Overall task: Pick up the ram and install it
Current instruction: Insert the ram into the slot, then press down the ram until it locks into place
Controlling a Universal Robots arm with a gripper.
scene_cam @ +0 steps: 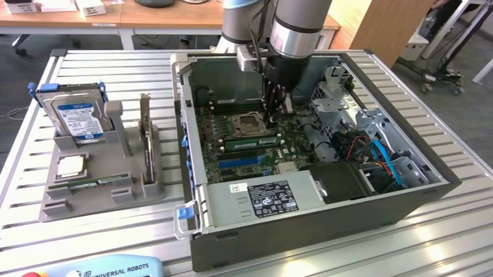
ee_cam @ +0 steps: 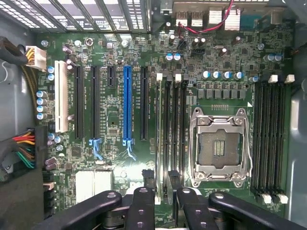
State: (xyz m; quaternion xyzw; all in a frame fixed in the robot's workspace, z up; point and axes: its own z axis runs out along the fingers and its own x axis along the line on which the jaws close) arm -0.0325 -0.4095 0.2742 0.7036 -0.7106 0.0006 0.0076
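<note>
A ram stick [ee_cam: 159,139] stands edge-on in a memory slot of the motherboard [ee_cam: 115,120], just beside the empty processor socket [ee_cam: 219,143]. In the exterior view this green ram stick [scene_cam: 248,141] lies in its slot inside the open computer case [scene_cam: 308,231]. My gripper [ee_cam: 164,201] hangs directly over one end of the stick. Its black fingers [ee_cam: 143,203] stand apart on either side of the stick, with a gap wider than the stick. In the exterior view my gripper [scene_cam: 271,118] reaches down into the case above the socket. A second green stick [scene_cam: 96,183] lies on the grey holder tray.
The grey holder tray [scene_cam: 54,202] at the exterior view's left also carries a blue-labelled hard drive [scene_cam: 77,118], a square silver processor [scene_cam: 71,166] and an upright card [scene_cam: 146,144]. The power supply [scene_cam: 266,199], drive cage [scene_cam: 339,101] and cables [scene_cam: 385,158] crowd the case.
</note>
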